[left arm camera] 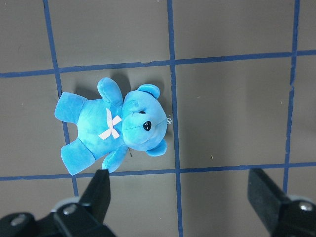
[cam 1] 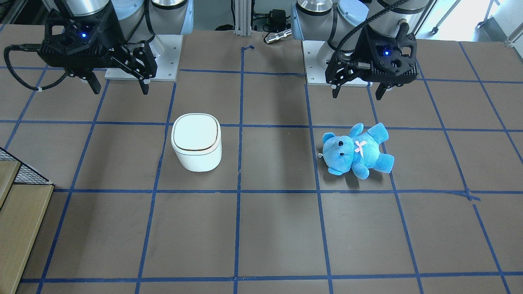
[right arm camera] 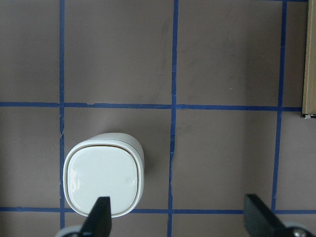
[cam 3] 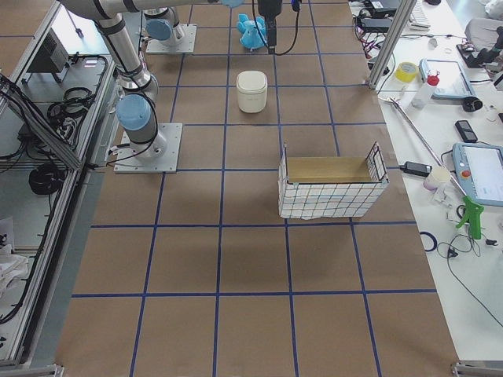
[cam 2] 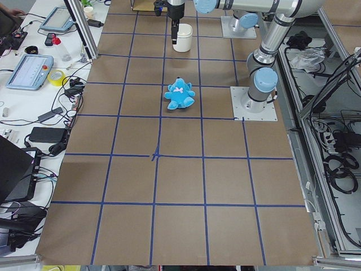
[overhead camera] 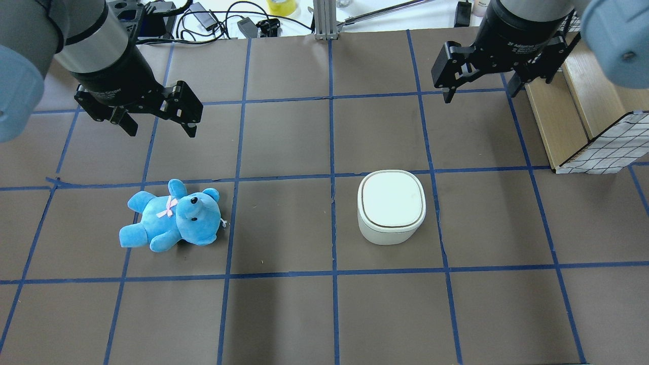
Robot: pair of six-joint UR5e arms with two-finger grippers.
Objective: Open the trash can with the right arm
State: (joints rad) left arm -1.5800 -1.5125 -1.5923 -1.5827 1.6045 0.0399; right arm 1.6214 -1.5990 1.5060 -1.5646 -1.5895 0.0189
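Observation:
The white trash can (cam 1: 196, 141) stands upright on the brown table with its flat lid shut. It also shows in the overhead view (overhead camera: 390, 205) and at the lower left of the right wrist view (right arm camera: 103, 180). My right gripper (cam 1: 121, 90) is open and empty. It hangs above the table, apart from the can, farther out from the robot's base and to the can's right in the overhead view (overhead camera: 479, 95). My left gripper (overhead camera: 162, 133) is open and empty above the blue plush bear (overhead camera: 170, 217), which lies on its back.
A wire-mesh basket with wooden sides (overhead camera: 593, 116) stands at the table's right edge, beyond my right gripper. Blue tape lines mark a grid on the table. Cables and tools lie on the bench past the far edge (overhead camera: 228, 20).

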